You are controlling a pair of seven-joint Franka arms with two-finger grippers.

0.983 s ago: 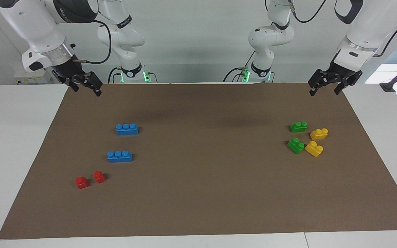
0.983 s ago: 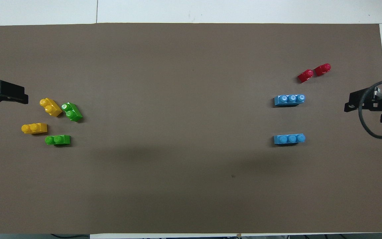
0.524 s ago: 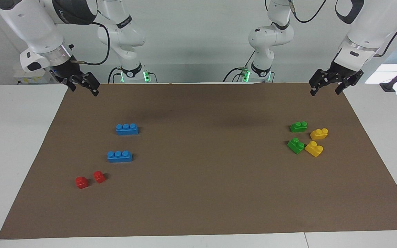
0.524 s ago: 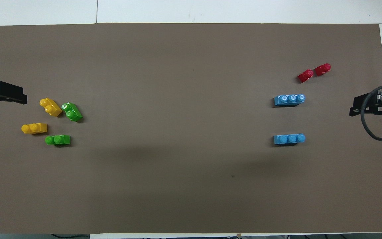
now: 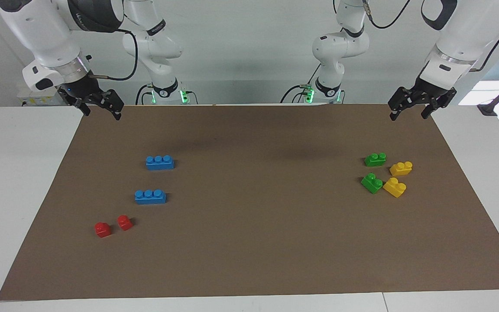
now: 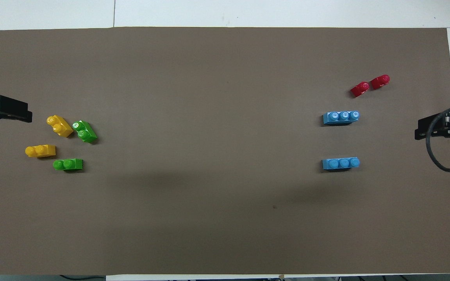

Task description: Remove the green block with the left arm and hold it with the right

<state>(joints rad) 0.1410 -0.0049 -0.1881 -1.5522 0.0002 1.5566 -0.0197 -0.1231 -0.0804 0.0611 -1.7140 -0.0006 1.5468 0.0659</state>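
Presently, facing view. Brown mat (image 5: pixel 249 242) on a white table. Left gripper (image 5: pixel 410 109): raised over the mat at the left arm's end, about midway between the robots' edge and the far edge; fingers spread, nothing held. Right gripper (image 5: pixel 101 109): raised over the matching place at the right arm's end; fingers apart, nothing held. Green block (image 5: pixel 375 159): flat on the mat at the left arm's end, nearer the robots than the left gripper and well apart from it. Second green block (image 5: pixel 371 183): just beside the first, farther from the robots, turned aslant. Two yellow blocks (image 5: pixel 401 168) (image 5: pixel 394 187): beside the green pair, toward the mat's end. Two blue blocks (image 5: pixel 159 162) (image 5: pixel 150 196) and two red blocks (image 5: pixel 102 229) (image 5: pixel 124 222): at the right arm's end.

Overhead view. Left gripper (image 6: pixel 24 116): at the frame's edge, clear of every block. Green block (image 6: pixel 68 164): nearest the robots of its cluster. Second green (image 6: pixel 84 131): touching one yellow block (image 6: pixel 59 125). Other yellow (image 6: pixel 40 150): apart from the rest. Right gripper (image 6: pixel 424 130): over the mat's edge, level with the gap between the blues (image 6: pixel 341 117) (image 6: pixel 341 163). Reds (image 6: pixel 360 89) (image 6: pixel 380 81): farthest out.
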